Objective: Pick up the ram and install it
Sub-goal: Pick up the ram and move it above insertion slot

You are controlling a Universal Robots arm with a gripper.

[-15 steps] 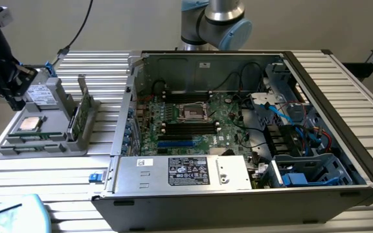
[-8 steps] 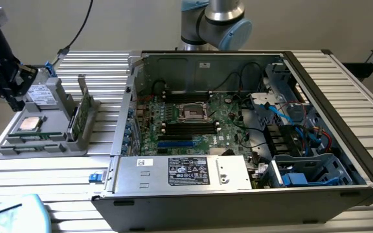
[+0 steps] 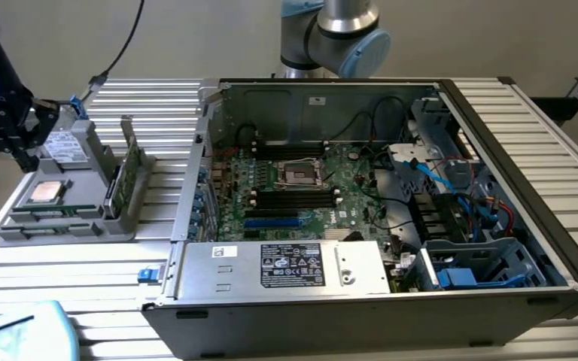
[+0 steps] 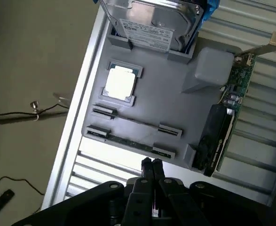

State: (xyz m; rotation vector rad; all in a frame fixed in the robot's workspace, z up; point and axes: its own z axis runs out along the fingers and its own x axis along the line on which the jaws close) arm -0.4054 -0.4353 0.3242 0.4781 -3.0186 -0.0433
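Observation:
The ram (image 4: 128,141) is a thin dark-green stick standing on edge in two clips along the outer edge of a grey parts tray (image 4: 175,99). A second thin strip (image 4: 137,122) runs parallel to it, further into the tray. My gripper (image 4: 151,163) hovers over the ram's row with its black fingers pressed together and nothing between them. In the exterior view the gripper (image 3: 20,154) hangs above the tray (image 3: 68,229) at the far left, well away from the open computer case (image 3: 450,301) and its motherboard (image 3: 345,177).
The tray also carries a silver processor chip (image 4: 120,84), a hard drive (image 4: 152,23) and an upright graphics card (image 4: 222,132). Black memory slots (image 3: 291,199) lie beside the processor socket (image 3: 299,173). The power supply (image 3: 289,267) and cables (image 3: 470,188) crowd the case.

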